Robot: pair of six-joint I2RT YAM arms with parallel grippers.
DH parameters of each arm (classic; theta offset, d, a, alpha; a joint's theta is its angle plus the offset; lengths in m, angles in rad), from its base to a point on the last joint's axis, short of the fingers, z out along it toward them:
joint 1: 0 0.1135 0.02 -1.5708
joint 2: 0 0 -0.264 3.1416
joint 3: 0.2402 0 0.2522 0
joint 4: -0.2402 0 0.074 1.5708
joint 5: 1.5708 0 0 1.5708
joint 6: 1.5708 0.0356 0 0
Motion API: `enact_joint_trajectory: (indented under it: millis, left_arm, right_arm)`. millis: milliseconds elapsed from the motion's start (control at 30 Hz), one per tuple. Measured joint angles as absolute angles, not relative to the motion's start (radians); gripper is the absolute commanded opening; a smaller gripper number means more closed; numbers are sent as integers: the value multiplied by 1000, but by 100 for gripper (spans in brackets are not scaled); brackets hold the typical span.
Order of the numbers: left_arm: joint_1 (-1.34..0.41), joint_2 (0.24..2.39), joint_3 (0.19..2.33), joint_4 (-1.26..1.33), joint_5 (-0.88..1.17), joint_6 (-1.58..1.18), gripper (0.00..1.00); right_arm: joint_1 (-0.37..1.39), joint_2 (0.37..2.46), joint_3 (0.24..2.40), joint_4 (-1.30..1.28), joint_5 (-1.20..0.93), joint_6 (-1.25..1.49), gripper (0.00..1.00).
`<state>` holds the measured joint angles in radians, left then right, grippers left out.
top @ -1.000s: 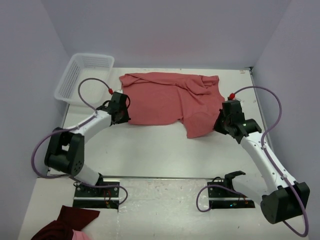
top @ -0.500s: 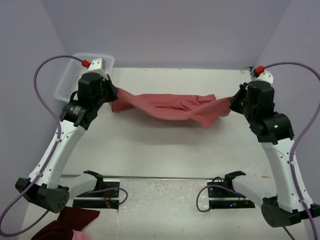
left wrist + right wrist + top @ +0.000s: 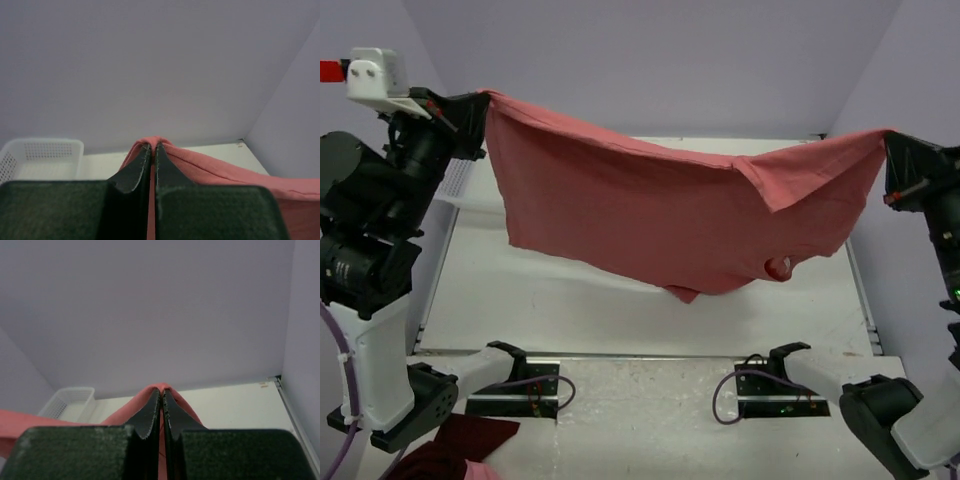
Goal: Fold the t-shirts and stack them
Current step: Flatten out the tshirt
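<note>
Overhead, the t-shirt (image 3: 670, 220) hangs spread in the air above the tabletop (image 3: 570, 310), strung between the two raised arms. The left fingers (image 3: 472, 110) are pinched shut on one upper corner at about 10 o'clock in the view. The right fingers (image 3: 898, 150) are pinched shut on the opposite corner at about 2 o'clock. The shirt's top edge sags between them and the cloth drapes toward 6 o'clock. Its lowest fold hangs over the middle of the tabletop; whether it touches cannot be told. A flap is folded over near the right corner, and a small rounded opening shows near the lower edge at about 4 o'clock. A white basket (image 3: 455, 178) peeks out past the left arm at 9 o'clock, mostly hidden. A dark maroon cloth bundle (image 3: 460, 440) lies at 7 o'clock, beside the left arm's base.

From the left wrist, the two dark fingers meet tightly with a thin strip of salmon-red cloth clamped between them. The shirt crests over the tips at 12 o'clock and runs off toward 4 o'clock. The basket sits at 9 o'clock.

From the right wrist, the fingers are likewise closed on a fold of the shirt. The cloth peaks at their tips and trails away toward 8 o'clock, with the basket at 9 o'clock beyond it.
</note>
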<state>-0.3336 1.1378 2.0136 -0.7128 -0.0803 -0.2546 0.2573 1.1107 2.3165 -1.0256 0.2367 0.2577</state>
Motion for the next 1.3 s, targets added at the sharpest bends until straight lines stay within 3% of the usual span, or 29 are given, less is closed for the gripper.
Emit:
enact_joint_trajectory:
  millis: [167, 533, 1300]
  left_arm:
    - [-334, 1120, 2130, -739, -51, -233, 0]
    - [-334, 1066, 2135, -750, 35, -232, 0]
    - [-334, 956, 2192, -696, -24, -189, 0]
  right_arm:
    - [257, 1050, 2413, -1044, 138, 223, 0]
    - [257, 982, 2500, -1020, -81, 205, 0]
    - [223, 943, 2523, -761, -461, 291, 0]
